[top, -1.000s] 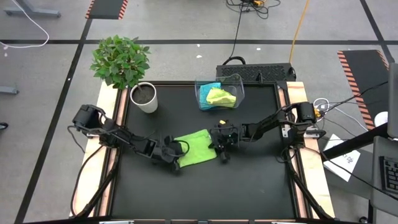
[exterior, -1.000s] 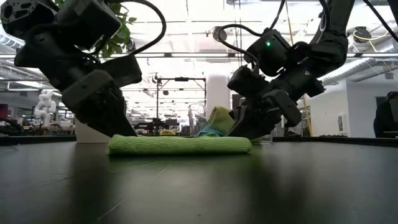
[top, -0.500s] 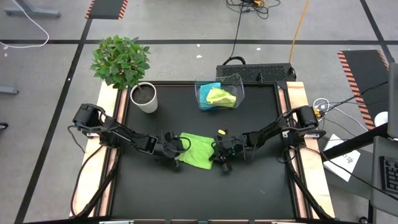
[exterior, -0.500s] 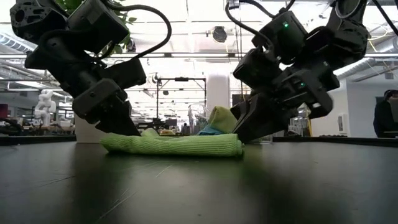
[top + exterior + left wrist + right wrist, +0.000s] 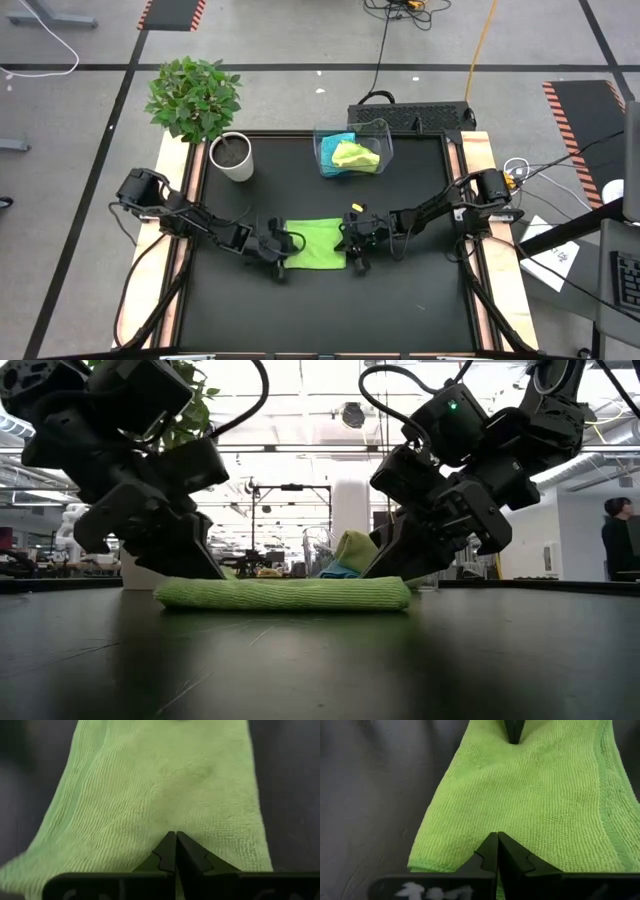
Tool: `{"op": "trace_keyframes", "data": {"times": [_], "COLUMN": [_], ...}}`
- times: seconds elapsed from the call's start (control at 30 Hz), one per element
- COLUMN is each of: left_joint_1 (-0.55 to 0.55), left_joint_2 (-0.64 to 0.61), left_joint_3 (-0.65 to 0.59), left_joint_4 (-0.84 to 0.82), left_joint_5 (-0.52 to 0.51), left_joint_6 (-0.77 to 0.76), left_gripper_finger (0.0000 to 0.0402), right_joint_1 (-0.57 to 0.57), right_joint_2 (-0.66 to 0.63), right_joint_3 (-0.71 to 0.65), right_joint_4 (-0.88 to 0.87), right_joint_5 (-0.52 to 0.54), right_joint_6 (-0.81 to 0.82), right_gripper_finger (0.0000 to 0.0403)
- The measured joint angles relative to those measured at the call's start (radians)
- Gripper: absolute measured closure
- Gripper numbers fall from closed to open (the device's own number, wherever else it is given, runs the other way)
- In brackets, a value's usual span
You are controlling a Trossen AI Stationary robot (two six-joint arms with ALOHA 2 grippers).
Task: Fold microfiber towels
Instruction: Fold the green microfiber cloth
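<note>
A soft, fuzzy lime-green towel (image 5: pixel 316 244) lies flat in the middle of the black desk (image 5: pixel 400 300), folded into a neat rectangle with fine ribbed lines on top. Its long side runs from one arm to the other. The left claw (image 5: pixel 174 851) sits at one short end and the right claw (image 5: pixel 496 852) at the other, each with fingers pressed together and resting on the towel's edge.
</note>
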Motion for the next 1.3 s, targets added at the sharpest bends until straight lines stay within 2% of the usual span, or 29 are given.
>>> {"op": "trace_keyframes", "data": {"times": [0.23, 0.4, 0.63, 0.73, 0.83, 0.9, 1.1, 1.17, 1.3], "left_joint_1": [-0.009, -0.009, 0.012, 0.013, 0.012, 0.013, -0.009, -0.030, -0.077], "left_joint_2": [0.000, -0.002, -0.090, -0.152, -0.193, -0.229, -0.257, -0.258, -0.258], "left_joint_3": [0.000, 0.000, 0.010, 0.018, 0.019, 0.016, 0.017, 0.018, 0.018], "left_joint_4": [0.018, 0.025, 0.029, 0.037, 0.029, -0.027, -0.118, -0.140, -0.143], "left_joint_5": [-0.002, -0.005, -0.005, 0.015, 0.036, 0.038, 0.113, 0.115, 0.104], "left_joint_6": [0.073, 0.106, 0.150, 0.210, 0.242, 0.230, 0.141, 0.117, 0.083], "left_gripper_finger": [0.0384, 0.0384, 0.0385, 0.0385, 0.0385, 0.0385, 0.0384, 0.0380, 0.0346], "right_joint_1": [0.000, 0.013, 0.047, 0.074, 0.108, 0.127, 0.182, 0.196, 0.221], "right_joint_2": [0.000, 0.000, -0.038, -0.073, -0.114, -0.135, -0.166, -0.167, -0.171], "right_joint_3": [0.000, 0.000, 0.000, 0.000, 0.000, 0.000, 0.000, 0.000, 0.000], "right_joint_4": [0.019, 0.062, 0.077, 0.069, 0.025, -0.013, -0.148, -0.173, -0.177], "right_joint_5": [0.000, 0.000, 0.004, 0.094, 0.263, 0.332, 0.328, 0.294, 0.278], "right_joint_6": [-0.037, -0.153, -0.278, -0.314, -0.342, -0.344, -0.335, -0.320, -0.244], "right_gripper_finger": [0.0403, 0.0403, 0.0403, 0.0403, 0.0403, 0.0403, 0.0403, 0.0401, 0.0378]}}
